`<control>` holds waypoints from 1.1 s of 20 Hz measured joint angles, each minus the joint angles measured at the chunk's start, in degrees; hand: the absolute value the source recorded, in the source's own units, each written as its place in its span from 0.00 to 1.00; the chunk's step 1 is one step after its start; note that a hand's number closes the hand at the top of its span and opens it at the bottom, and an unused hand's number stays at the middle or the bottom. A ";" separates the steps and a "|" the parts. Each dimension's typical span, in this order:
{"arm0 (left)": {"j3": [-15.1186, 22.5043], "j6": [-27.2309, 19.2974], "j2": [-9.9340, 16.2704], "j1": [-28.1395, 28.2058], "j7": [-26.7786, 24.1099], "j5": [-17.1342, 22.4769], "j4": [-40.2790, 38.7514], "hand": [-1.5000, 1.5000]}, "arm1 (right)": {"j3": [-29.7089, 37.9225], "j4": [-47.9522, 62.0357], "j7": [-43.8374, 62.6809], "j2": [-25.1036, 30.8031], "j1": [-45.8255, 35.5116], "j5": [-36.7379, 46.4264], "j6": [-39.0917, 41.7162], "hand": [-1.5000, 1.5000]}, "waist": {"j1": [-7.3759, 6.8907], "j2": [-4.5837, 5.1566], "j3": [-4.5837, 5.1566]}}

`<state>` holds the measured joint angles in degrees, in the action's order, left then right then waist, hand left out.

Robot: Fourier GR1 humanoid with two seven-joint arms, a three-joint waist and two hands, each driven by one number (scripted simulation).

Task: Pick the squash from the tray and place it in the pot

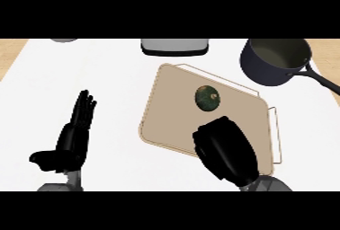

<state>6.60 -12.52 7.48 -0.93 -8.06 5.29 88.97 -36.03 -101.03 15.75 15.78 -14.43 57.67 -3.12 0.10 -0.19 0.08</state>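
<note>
One squash [208, 98], dark green and mottled, lies on the upper middle of the single tan tray [171, 112], apart from the tray's edges and touched by nothing. The tray sits tilted on the white bench [113, 67], with a thin wire-like rim showing along its upper and right sides.

The right robot hand [224, 150] hangs over the lower right part of the tray, just below the squash and not touching it. It shows as one dark mass seen from the back, so I cannot tell how its fingers are set; it has hold of nothing that shows.

One dark blue pot [275, 60] stands beyond the tray's upper right corner, well apart from the squash, its handle running out to the right. The pot's inside looks bare.

The left robot hand [72, 134] rests at the left of the bench, well away from the tray, fingers straight and pointing up, thumb out to the side, holding nothing.

At the far edge stand one grey-and-black appliance [174, 46] and part of one grey round thing [64, 40].
</note>
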 measured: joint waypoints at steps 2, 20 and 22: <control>0.31 -0.31 -0.57 0.21 0.09 -0.33 0.17 0.50 | 1.48 -4.04 1.27 0.85 0.47 1.23 0.51 1.00 | 0.13 -0.01 -0.01; -0.11 0.91 -1.44 1.32 0.73 -1.83 2.05 0.50 | 27.81 -3.42 0.32 4.97 -3.60 -2.08 5.03 1.00 | -0.31 0.14 -0.04; -0.17 0.40 -2.08 0.40 0.95 -2.26 1.36 0.50 | 31.11 -0.14 -2.26 6.07 -5.01 -3.77 4.69 1.00 | -0.31 0.07 0.02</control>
<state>6.43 -12.12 5.40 -0.53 -7.10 3.03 90.33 -4.92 -101.17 13.50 21.85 -19.44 53.90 1.57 -0.21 -0.12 0.09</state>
